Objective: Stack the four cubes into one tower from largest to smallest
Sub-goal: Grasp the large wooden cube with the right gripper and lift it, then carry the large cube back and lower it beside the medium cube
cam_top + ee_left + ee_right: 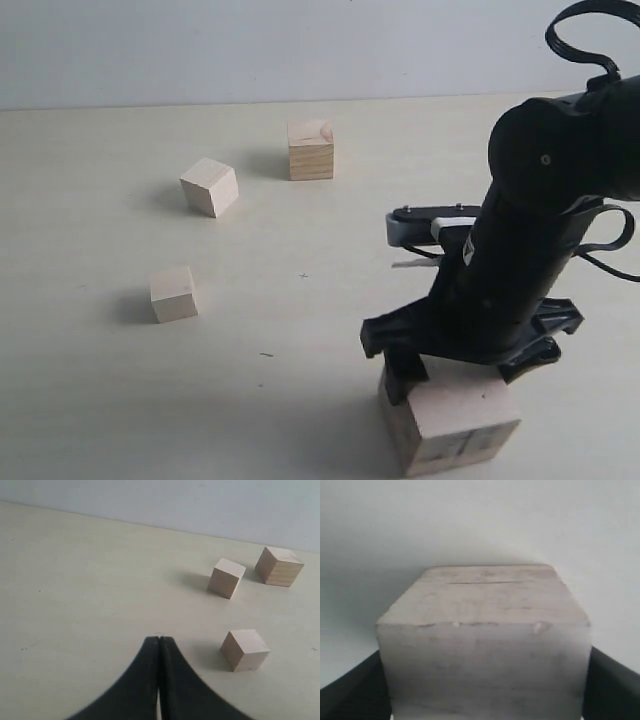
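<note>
Big cube front right just above table, right gripper holding it. Well left, all apart: rear cube, mid cube left of that, near cube in front.

**Right wrist view.** The largest cube filled the middle of the frame. It was seen from a little above, so that its top and one side face both showed. The wood looked pale and greyish with faint grain. A thin dark line ran across the top face near the far edge, and small chips marked the near top edge. The right gripper held the cube, its dark fingers pressing the wood on opposite faces. Behind the cube lay a plain pale background.
</note>
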Motion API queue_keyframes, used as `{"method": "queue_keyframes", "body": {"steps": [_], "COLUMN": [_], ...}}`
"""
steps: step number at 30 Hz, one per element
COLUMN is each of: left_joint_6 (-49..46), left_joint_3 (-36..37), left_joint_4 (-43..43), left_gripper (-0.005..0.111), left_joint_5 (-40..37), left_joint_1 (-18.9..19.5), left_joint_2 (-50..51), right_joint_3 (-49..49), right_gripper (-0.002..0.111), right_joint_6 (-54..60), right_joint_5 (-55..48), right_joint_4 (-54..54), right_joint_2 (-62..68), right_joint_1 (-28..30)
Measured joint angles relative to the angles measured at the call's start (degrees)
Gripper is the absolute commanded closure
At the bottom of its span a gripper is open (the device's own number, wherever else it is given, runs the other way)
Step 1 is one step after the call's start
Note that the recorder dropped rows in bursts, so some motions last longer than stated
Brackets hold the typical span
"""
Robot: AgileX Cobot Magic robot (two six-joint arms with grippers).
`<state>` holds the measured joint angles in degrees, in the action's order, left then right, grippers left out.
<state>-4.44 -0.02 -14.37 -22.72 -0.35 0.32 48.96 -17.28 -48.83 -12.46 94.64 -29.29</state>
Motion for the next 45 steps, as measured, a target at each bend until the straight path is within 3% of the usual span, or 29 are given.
{"method": "queue_keyframes", "body": {"steps": [5, 8, 14, 23, 41, 45], "left_joint_6": [0.0, 0.0, 0.0, 0.0, 0.0, 0.0], "left_joint_3": [0.0, 0.0, 0.0, 0.0, 0.0, 0.0], "left_joint_4": [0.0, 0.0, 0.0, 0.0, 0.0, 0.0], "left_gripper": [0.107, 0.107, 0.107, 0.107, 0.107, 0.107], "left_joint_5": [0.0, 0.0, 0.0, 0.0, 0.0, 0.0], "left_joint_1": [0.0, 0.0, 0.0, 0.0, 0.0, 0.0], "left_joint_2": [0.0, 0.0, 0.0, 0.0, 0.0, 0.0], "right_joint_3": [0.0, 1.2, 7.6, 16.9, 19.0, 19.0], "right_gripper": [0.061, 0.061, 0.061, 0.061, 0.061, 0.061], "right_joint_6": [0.0, 0.0, -3.0, -24.9, -36.1, -43.7], "right_joint_5": [15.3, 18.8, 19.6, 16.0, 17.6, 19.7], "right_joint_4": [-2.6, -2.8, 6.2, 31.6, 34.2, 38.0], "right_joint_2": [0.6, 2.0, 6.0, 11.5, 16.4, 16.4], "right_joint_1": [0.0, 0.0, 0.0, 0.0, 0.0, 0.0]}}
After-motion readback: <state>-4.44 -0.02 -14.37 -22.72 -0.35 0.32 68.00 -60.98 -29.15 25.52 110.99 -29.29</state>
